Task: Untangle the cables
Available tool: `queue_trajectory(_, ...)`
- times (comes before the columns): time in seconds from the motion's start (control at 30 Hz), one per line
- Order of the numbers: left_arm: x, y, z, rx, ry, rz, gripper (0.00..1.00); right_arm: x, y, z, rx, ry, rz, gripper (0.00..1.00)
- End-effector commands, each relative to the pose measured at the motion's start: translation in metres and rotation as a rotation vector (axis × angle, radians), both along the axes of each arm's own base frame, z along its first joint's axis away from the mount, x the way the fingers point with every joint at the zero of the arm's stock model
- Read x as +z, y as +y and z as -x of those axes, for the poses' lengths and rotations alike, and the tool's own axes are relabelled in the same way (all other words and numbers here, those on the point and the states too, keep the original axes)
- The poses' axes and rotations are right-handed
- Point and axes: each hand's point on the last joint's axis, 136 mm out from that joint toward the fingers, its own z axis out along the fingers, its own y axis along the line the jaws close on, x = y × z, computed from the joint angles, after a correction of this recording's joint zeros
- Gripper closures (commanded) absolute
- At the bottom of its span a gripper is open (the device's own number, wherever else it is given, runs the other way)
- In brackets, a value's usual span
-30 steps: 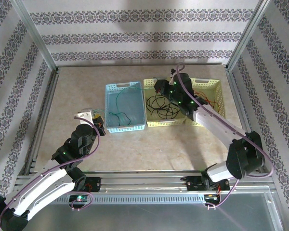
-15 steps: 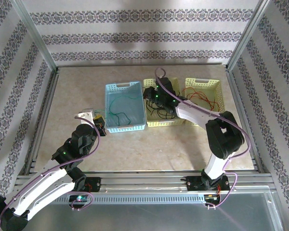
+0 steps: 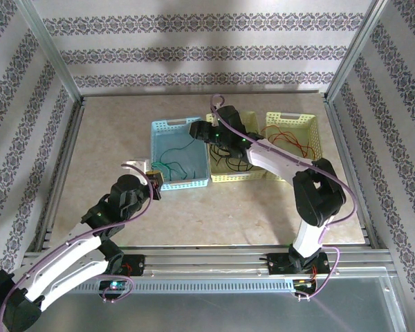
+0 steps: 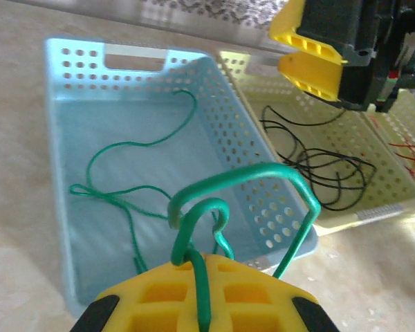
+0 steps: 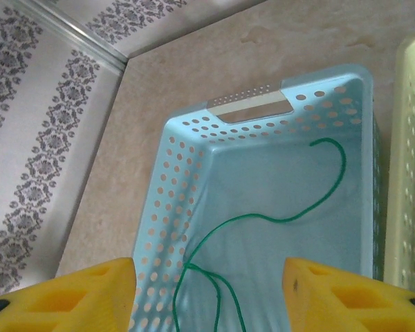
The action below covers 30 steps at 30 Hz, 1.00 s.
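We find the green cable lying mostly on the floor of the blue basket, wandering from the far right part of the floor towards the near left. One end rises over the basket's near rim in a raised loop. The left claw is clamped on that loop, the cable pinched between its yellow fingers, at the basket's near left corner. The right claw hangs over the far right corner of the same basket with its fingers spread wide and nothing between them; we see the green cable below it, untouched. The black cable lies coiled in loose overlapping loops in the pale yellow-green basket, which stands just beside the blue one on its right. The red cable lies in the yellow basket, the rightmost of the three. We note that the baskets stand in a row across the far half of the surface, towards its right edge.
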Motion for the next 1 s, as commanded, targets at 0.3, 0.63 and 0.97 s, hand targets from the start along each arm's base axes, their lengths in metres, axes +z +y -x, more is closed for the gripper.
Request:
queue_trajectory(0.3, 0.047, -0.055, 0.008, -0.296, -0.116, 0.146, 1.00, 0.066, 0.026, 0.158, 0.605, -0.047, -0.215, 0.44)
queue_trajectory(0.63, 0.060, -0.074, 0.011, -0.391, -0.118, 0.191, 1.00, 0.056, 0.042, 0.186, 0.684, -0.031, -0.191, 0.44)
queue_trajectory(0.97, 0.055, -0.072, 0.012, -0.379, -0.104, 0.197, 1.00, 0.046, 0.017, 0.148, 0.460, -0.074, -0.106, 1.00)
